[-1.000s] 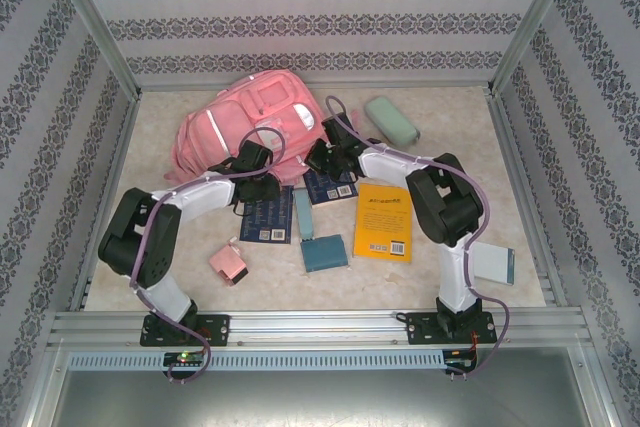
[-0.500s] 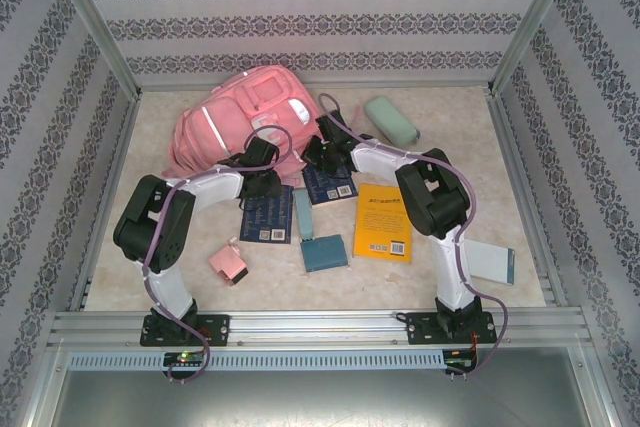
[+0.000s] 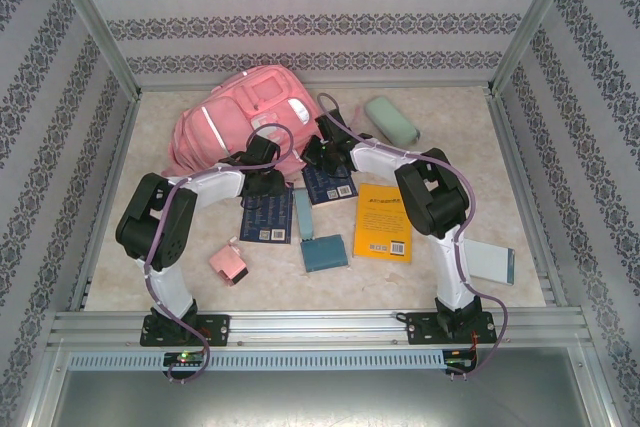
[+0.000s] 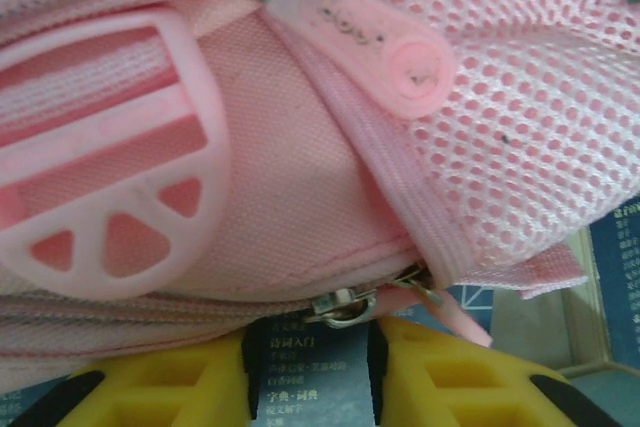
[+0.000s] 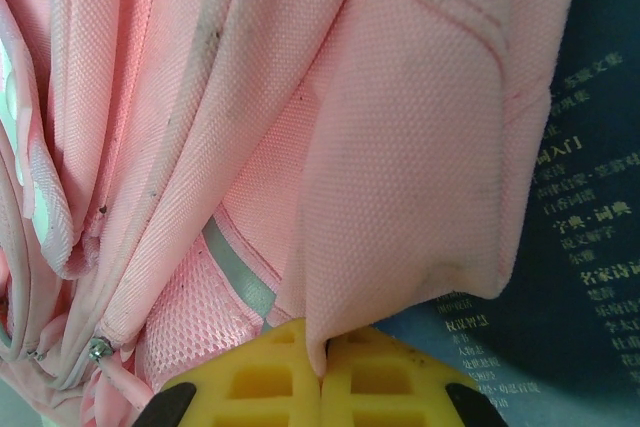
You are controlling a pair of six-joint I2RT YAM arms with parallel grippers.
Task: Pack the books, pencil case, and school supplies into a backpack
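The pink backpack (image 3: 240, 117) lies at the back left. My left gripper (image 3: 262, 177) is at its near edge, open, and its yellow fingers (image 4: 160, 387) flank a gap just below a metal zipper slider (image 4: 345, 305). My right gripper (image 3: 318, 152) is shut on a flap of the backpack's fabric (image 5: 420, 147). One navy book (image 3: 266, 217) lies below the left gripper, a second (image 3: 332, 185) by the right gripper, and the yellow book (image 3: 385, 220) to the right. The mint pencil case (image 3: 392, 119) rests at the back right.
A pink boxy piece (image 3: 230, 263), a dark-teal block (image 3: 323, 253) and a slim light-teal bar (image 3: 303, 212) lie in the near middle. A pale grey-blue rectangle (image 3: 495, 265) sits near the right arm's base. Patterned walls and metal posts enclose the table.
Over the last second both grippers moved away from me and the backpack shifted back and left with them. Almost nothing moved in the last half second.
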